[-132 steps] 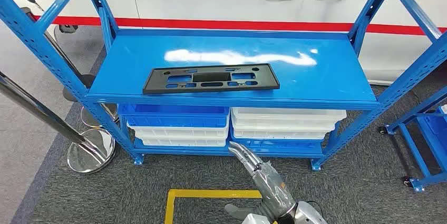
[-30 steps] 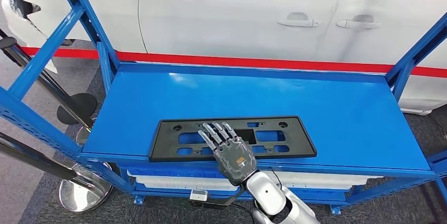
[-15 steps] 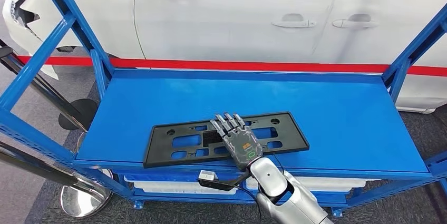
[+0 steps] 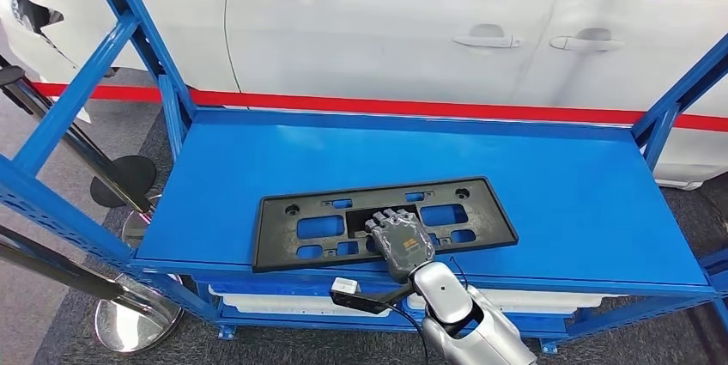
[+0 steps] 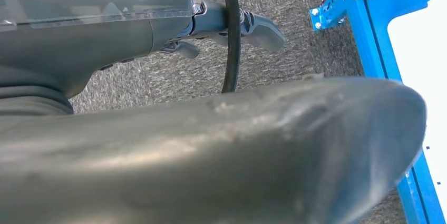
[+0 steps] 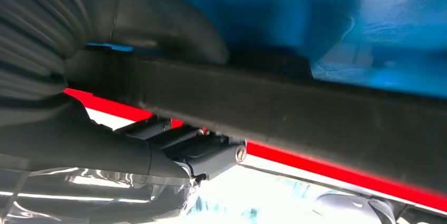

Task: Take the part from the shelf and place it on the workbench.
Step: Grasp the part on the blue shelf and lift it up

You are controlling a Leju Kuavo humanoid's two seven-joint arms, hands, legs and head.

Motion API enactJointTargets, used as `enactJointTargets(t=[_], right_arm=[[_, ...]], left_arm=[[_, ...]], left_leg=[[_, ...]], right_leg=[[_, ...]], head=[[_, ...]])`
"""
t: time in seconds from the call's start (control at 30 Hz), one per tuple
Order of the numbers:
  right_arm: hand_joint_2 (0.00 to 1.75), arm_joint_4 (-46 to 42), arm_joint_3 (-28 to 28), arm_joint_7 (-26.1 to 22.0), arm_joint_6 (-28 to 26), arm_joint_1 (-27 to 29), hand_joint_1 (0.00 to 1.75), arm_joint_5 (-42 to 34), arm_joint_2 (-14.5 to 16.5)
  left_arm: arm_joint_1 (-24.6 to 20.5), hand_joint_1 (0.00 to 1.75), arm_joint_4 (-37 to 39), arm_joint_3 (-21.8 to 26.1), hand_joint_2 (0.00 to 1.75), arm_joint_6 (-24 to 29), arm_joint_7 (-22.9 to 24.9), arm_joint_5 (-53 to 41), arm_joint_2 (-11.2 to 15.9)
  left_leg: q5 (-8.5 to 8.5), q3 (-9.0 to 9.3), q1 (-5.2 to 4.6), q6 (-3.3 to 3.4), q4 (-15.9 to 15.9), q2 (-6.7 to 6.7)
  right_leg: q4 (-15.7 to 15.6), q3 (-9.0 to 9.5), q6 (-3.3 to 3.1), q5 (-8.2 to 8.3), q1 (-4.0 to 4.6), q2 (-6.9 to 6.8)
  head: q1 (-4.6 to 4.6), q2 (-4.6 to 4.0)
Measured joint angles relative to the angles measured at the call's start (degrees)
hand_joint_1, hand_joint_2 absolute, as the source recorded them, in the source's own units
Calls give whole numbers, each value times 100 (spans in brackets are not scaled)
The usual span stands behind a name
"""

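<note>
Gripping the near long edge of the part [image 4: 385, 220], the right hand [image 4: 398, 240] had its fingers curled over the top face around the middle cut-out, and the right wrist view backed that up: thumb [image 6: 174, 21] on one face of the black frame's bar [image 6: 295, 113] and the darker fingers [image 6: 203, 150] on the other, so it looked like a proper pinch on the edge. That part was a flat black rectangular frame with a bunch of slots and a couple of round holes near its far corners, lying on the blue shelf [image 4: 558, 185] toward the front edge, turned a bit so its right end sat further back than its left. Whether the near edge was lifted clear of the shelf top I honestly couldn't tell from the head view. Silver forearm [image 4: 468, 326] came up from below the front lip, with a small white-topped bit [image 4: 345, 286] and a black cable next to the wrist. Behind the shelf was a white car [image 4: 412, 30] with a red barrier belt stretched in front of its doors. Chrome post base [image 4: 137, 322] stood on the grey carpet off to the left. Left hand [image 5: 211, 150] was a big blurry grey shape right up against its wrist camera over carpet beside a blue rack leg [image 5: 369, 39], so no idea if it was open or closed.
</note>
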Motion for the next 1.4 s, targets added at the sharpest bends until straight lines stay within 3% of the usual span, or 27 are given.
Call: enactJointTargets(t=[0.03, 0.1, 0.2, 0.27, 0.33, 0.4, 0.47, 0.5, 0.6, 0.67, 0.77, 0.8, 0.87, 0.93, 0.97, 1.0, 1.03, 1.07, 1.13, 1.17, 1.3, 1.33, 1.4], right_arm=[[175, 1, -14, -2, -1, 4, 175, -11, 1], [175, -1, -40, -4, -2, -1, 175, -24, 2], [175, -9, -59, -16, -2, -2, 175, -34, 3], [175, -14, -67, -25, -2, -2, 175, -36, 6], [175, -14, -68, -27, 1, -2, 175, -34, 10], [175, -6, -68, -39, 9, 3, 175, -40, 14], [175, 2, -72, -74, 8, 16, 175, -86, 20], [175, -1, -79, -103, -2, 24, 175, -140, 27], [175, -89, -141, -254, -48, 73, 175, -469, 58], [175, -239, -192, -390, -91, 123, 175, -774, 78], [175, -633, -266, -762, -163, 242, 175, -1574, 103], [175, -824, -296, -935, -191, 289, 175, -1951, 108], [175, -1266, -362, -1308, -258, 387, 175, -2777, 114], [175, -1718, -428, -1665, -353, 524, 175, -3569, 123], [175, -1942, -462, -1812, -400, 617, 175, -3903, 127], [175, -2167, -495, -1924, -431, 710, 175, -4182, 132], [175, -2364, -520, -2004, -448, 791, 175, -4381, 132], [175, -2552, -542, -2077, -463, 869, 175, -4563, 132], [175, -2879, -590, -2293, -491, 1008, 175, -5002, 132], [175, -3057, -617, -2439, -503, 1089, 175, -5312, 132], [175, -3846, -751, -2834, -383, 1418, 175, -6592, 127], [175, -4012, -785, -2861, -321, 1491, 175, -6807, 127], [175, -4267, -859, -2870, -220, 1639, 175, -7128, 126]], left_arm=[[0, 0, 1, -1, 0, 0, 0, 2, -1], [-3, 0, 2, -4, 0, 0, 0, 3, -6], [-3, 0, 2, -5, 0, 2, 2, 5, -11], [-7, 0, 2, -7, 0, 4, 3, 5, -15], [-9, 0, 2, -7, 0, 8, 5, 6, -18], [-3, 0, 2, -7, 0, 10, 10, 14, -19], [12, 0, 3, -8, 0, 11, 22, 30, -22], [18, 0, 3, -8, 0, 13, 30, 40, -25], [25, 0, 4, -8, 0, 38, 38, 90, -27], [32, 0, 4, -8, 0, 60, 29, 122, -28], [77, 0, 4, -7, 0, 85, -16, 174, -39], [93, 0, 4, -4, 0, 93, -43, 200, -46], [126, 0, 4, 10, 0, 103, -106, 235, -62], [163, 0, 4, 33, 0, 105, -168, 252, -71], [182, 0, 4, 46, 0, 105, -194, 258, -78], [200, 0, 4, 62, 0, 105, -215, 267, -87], [213, 0, 4, 77, 0, 105, -232, 273, -99], [221, 0, 4, 91, 0, 105, -246, 278, -112], [223, 0, 4, 124, 0, 105, -267, 281, -151], [224, 0, 4, 142, 0, 108, -277, 282, -166], [236, 0, 4, 210, 0, 184, -301, 277, -209], [236, 0, 4, 227, 0, 225, -297, 271, -224], [239, 0, 4, 275, 0, 283, -287, 280, -245]], left_leg=[[-8, 15, -3, -9, -1, -5], [-26, 26, -21, -44, 3, -9], [-35, 27, -26, -135, -13, -8], [-79, 31, -24, -197, 13, -1], [-319, -120, -18, -241, 388, 5], [-676, -471, -7, -278, 1137, 8], [-767, -707, -3, -306, 1590, 8], [-647, -672, 0, -311, 1501, 9], [-121, -160, 11, -289, 422, 9], [-52, 17, -1, -233, 59, 1], [-41, 43, 12, -133, 22, 5], [-30, 53, 27, -94, 4, 14], [-16, 62, 44, -34, -19, 34], [-19, 55, 43, -15, -18, 40], [-21, 54, 42, -15, -18, 37], [-22, 54, 40, -15, -17, 33], [-24, 58, 39, -17, -17, 27], [-25, 61, 36, -22, -17, 19], [-31, 53, 14, -56, -3, 5], [-33, 44, 6, -84, 2, -1], [-107, 11, -2, -212, 67, 2], [-225, -57, -1, -233, 234, 5], [-603, -354, 8, -264, 913, 9]], right_leg=[[-416, 191, -39, 221, 10, -1], [-1085, 498, -108, 465, 43, -11], [-1262, 558, -153, 478, 75, -9], [-1324, 602, -201, 500, 40, -12], [-1386, 657, -256, 518, 8, -28], [-1388, 670, -287, 508, 20, -36], [-1371, 677, -295, 489, 28, -33], [-1358, 688, -293, 474, 28, -28], [-1289, 724, -245, 403, 39, -1], [-1257, 721, -197, 377, 65, 25], [-1242, 721, -127, 351, 78, 44], [-1141, 685, -98, 270, 76, 41], [-586, 443, -48, -70, 57, 28], [177, 74, -18, -417, 32, 18], [379, -30, -11, -455, 23, 13], [366, -31, -14, -379, 18, 10], [131, 79, -25, -211, 17, 7], [-279, 279, -52, 11, 19, 6], [-1031, 638, -109, 292, 45, -4], [-1228, 723, -130, 343, 61, -9], [-1332, 740, -202, 373, 33, -26], [-1356, 752, -230, 385, 14, -34], [-1365, 764, -269, 383, 12, -44]], head=[[0, 0], [0, 0], [0, 0], [-1, 0], [-2, 0], [-2, 0], [-2, 0], [-2, 0], [-2, 0], [-1, 0], [0, 0], [0, 0], [1, 0], [1, 0], [0, 0], [0, 0], [0, 0], [0, 0], [0, 0], [-1, 0], [-1, 0], [-1, 0], [-2, 0]])
